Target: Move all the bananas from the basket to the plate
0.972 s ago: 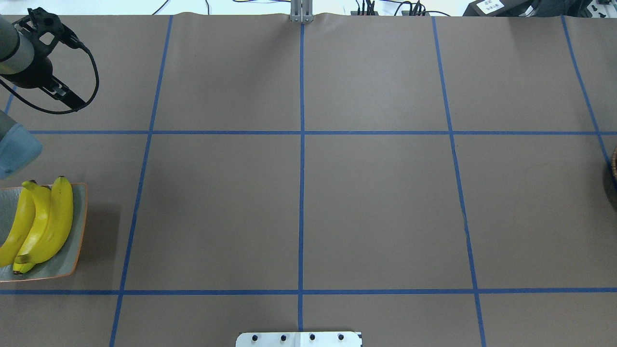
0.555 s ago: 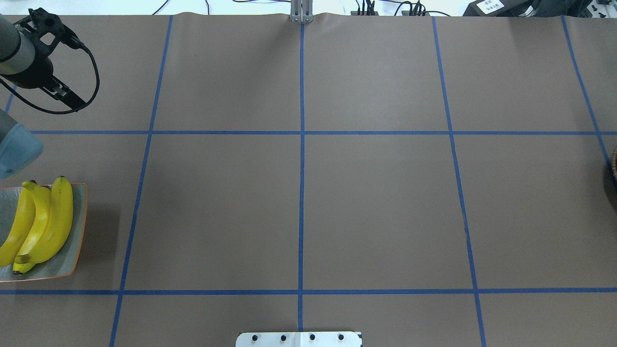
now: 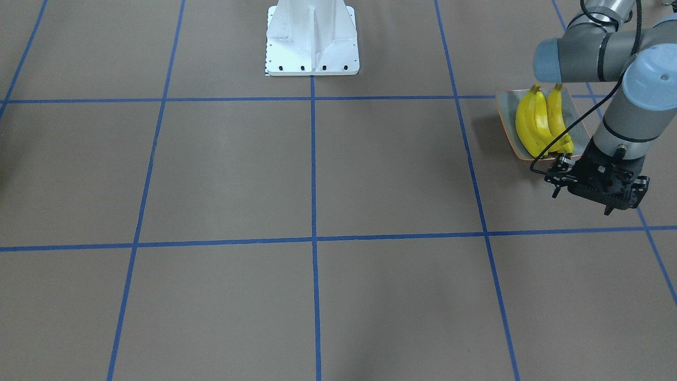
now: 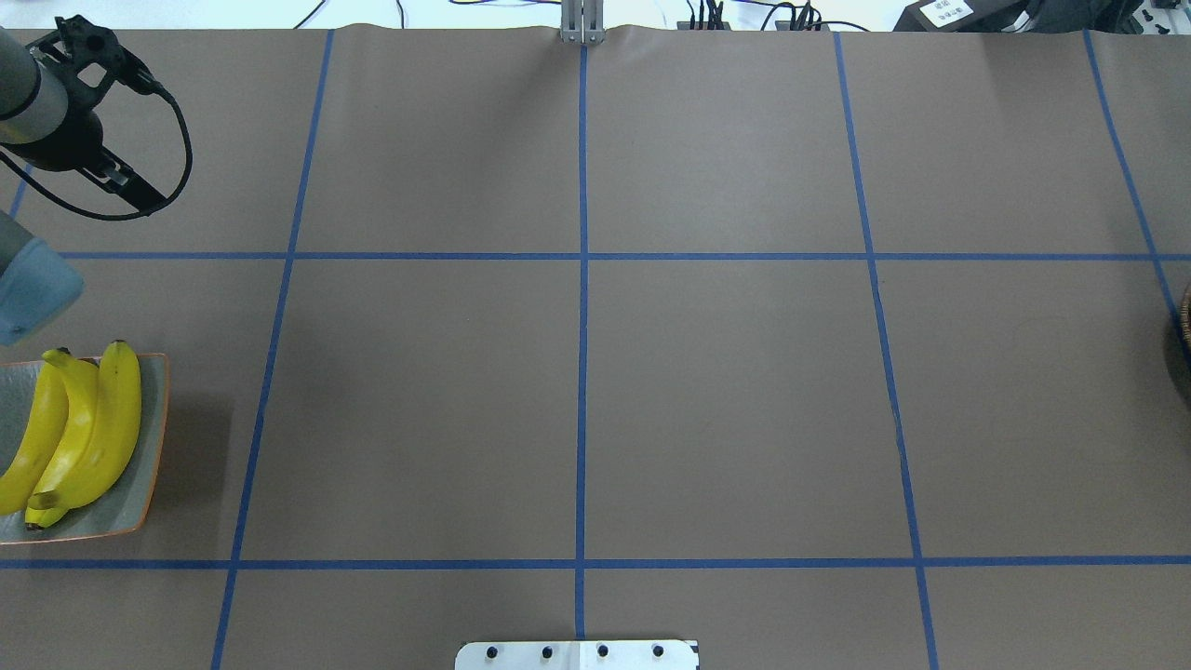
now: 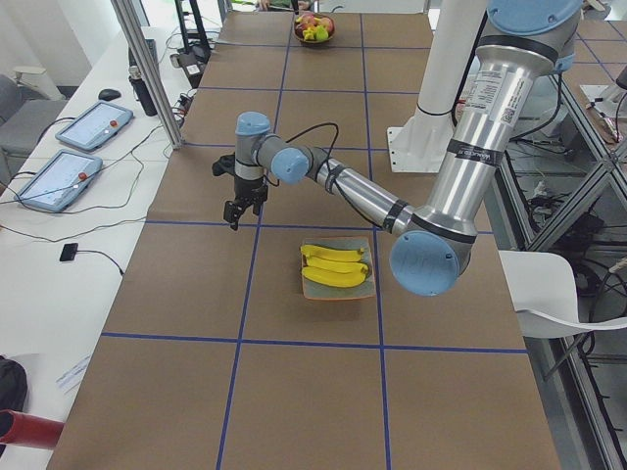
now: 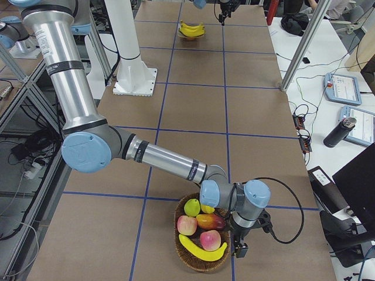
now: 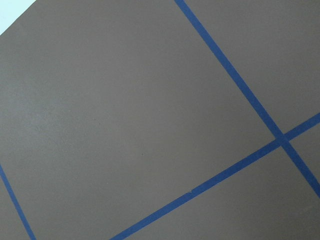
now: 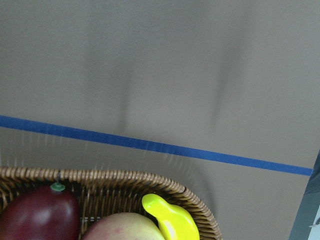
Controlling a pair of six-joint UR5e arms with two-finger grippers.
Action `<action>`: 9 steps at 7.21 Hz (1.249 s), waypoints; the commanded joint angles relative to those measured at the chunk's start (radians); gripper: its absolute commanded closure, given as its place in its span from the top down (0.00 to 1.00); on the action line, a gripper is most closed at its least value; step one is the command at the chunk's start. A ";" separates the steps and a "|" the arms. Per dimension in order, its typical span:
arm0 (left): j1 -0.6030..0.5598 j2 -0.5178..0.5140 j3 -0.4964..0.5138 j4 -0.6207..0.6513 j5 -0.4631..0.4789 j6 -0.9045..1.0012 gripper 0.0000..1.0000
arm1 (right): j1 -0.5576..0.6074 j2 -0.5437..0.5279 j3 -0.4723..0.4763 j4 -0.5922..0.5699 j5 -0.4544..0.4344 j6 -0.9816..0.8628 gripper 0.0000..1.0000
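You have three curved yellow bananas (image 4: 107, 428) lying side by side on the small square grey-green plate with the thin orange rim (image 4: 153, 456), at the table's end on the robot's left. In the front-facing view, the left gripper (image 3: 581, 203) hangs above the brown paper-covered table (image 4: 726, 391) just beside the plate, on the side away from the robot's white base mount (image 3: 312, 37). Its two black fingers are spread apart with nothing between them. Its wrist camera gives you only bare paper and blue tape lines (image 7: 235, 75).

At the opposite end, one more yellow banana (image 6: 202, 250) lies in the round woven wicker basket (image 6: 196, 264), along one edge. Beside it are red-and-yellow apples (image 6: 210, 240), a reddish oblong fruit (image 6: 211, 221) and a yellow-green fruit (image 6: 192, 206). The right gripper (image 6: 239, 250) sits low just beside the basket's rim, outside it. You cannot tell whether its fingers are apart or together. Only the side view catches it, and its own wrist camera shows the basket rim, a yellow banana tip (image 8: 170, 220), the reddish oblong fruit, an apple and the table beyond.
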 commanded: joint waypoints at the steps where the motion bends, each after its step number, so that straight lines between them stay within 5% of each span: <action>1: 0.000 -0.002 0.006 -0.006 0.001 -0.004 1.00 | -0.006 0.018 -0.015 0.036 -0.010 0.048 0.99; 4: 0.002 -0.007 0.008 -0.007 0.001 -0.012 1.00 | -0.018 0.007 -0.121 0.199 -0.024 0.115 0.99; 9: 0.003 -0.007 0.011 -0.007 0.001 -0.012 1.00 | -0.037 -0.019 -0.129 0.198 -0.021 0.117 0.99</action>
